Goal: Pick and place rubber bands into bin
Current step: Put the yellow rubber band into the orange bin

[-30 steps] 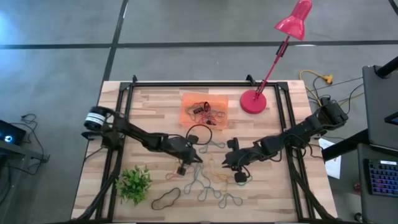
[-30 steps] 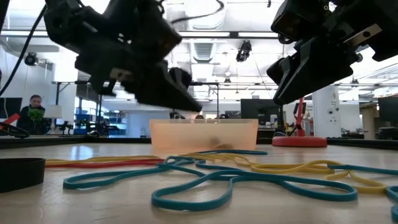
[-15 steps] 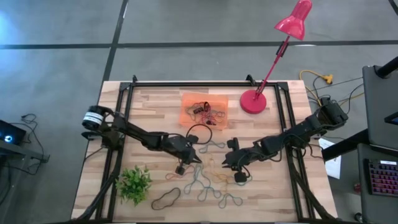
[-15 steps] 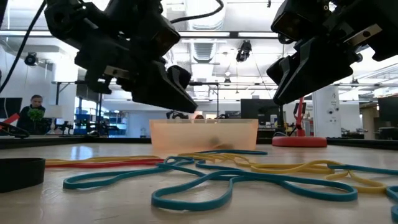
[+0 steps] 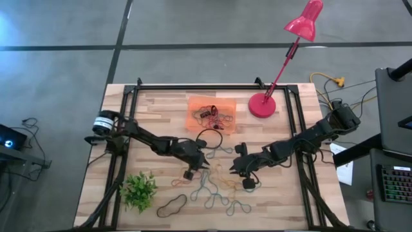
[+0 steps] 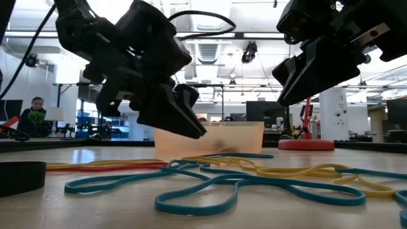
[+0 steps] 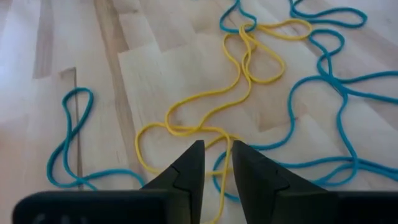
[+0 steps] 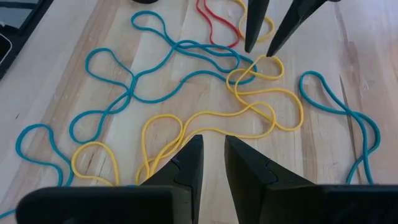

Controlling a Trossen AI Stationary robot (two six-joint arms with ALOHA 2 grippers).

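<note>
High view: wooden table (image 5: 161,109), my two dark arms reaching in from each side toward the middle. Red lamp (image 5: 262,105) at the back right, orange bin (image 5: 193,119) at the back centre with a few bands already inside, green plant (image 5: 139,189) at the front left. Most rubber bands (image 5: 215,187) lie loose in a tangle at the front centre, yellow and blue, one black loop (image 5: 172,205) nearer the front edge, a red one showing in the low view.

My left gripper (image 7: 216,163) hangs low over the tangle, tips pointed down at a yellow band (image 7: 205,102) crossing a blue band (image 7: 339,124). Fingers are parted by a narrow gap, nothing between them, so released and empty. My right gripper (image 8: 211,155) hovers just above the tangle on the other side, fingers also slightly apart and holding nothing; it waits.

Step in hand, as I judge it: go down on one strand with the left. To do it well, straddle a single yellow run where it lies clear of the blue, tips touching the wood, then close fully since the band is thin. Lift slowly; the loops are interlaced and neighbours may drag along. Carry back to the bin and let go well inside the rim.
</note>
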